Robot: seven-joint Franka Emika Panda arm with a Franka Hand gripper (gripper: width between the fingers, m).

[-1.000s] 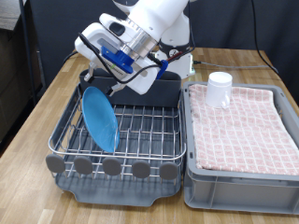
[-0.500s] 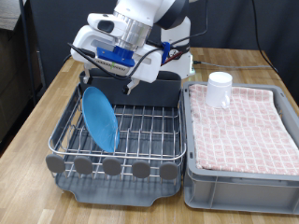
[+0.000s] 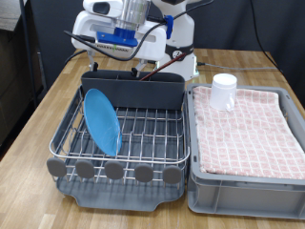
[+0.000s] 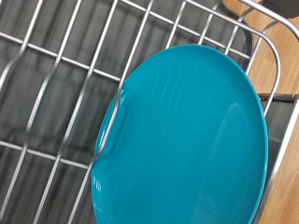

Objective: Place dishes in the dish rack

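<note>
Exterior view: your plate (image 3: 101, 121) – round, smooth, light blue – stands on edge in the rack (image 3: 143, 129), leaning at the view's left end of the chrome wire grid. The rack sits on a dark grey plastic tray with a tall trough (image 3: 133, 87) along the far side. The white cylindrical cup (image 3: 224, 91) is upside down on the pink-and-white checkered cloth (image 3: 250, 134) lining the grey tub (image 3: 243, 191) at the view's right. The gripper (image 3: 122, 36) is above the trough, holding nothing visible; its fingers are wide apart. A second ago it hung lower, over the plate – since then it has lifted. No readable writing.

Wrist view: glossy plate (image 4: 187, 140) on the wire bars (image 4: 56, 103), no fingers in frame.
</note>
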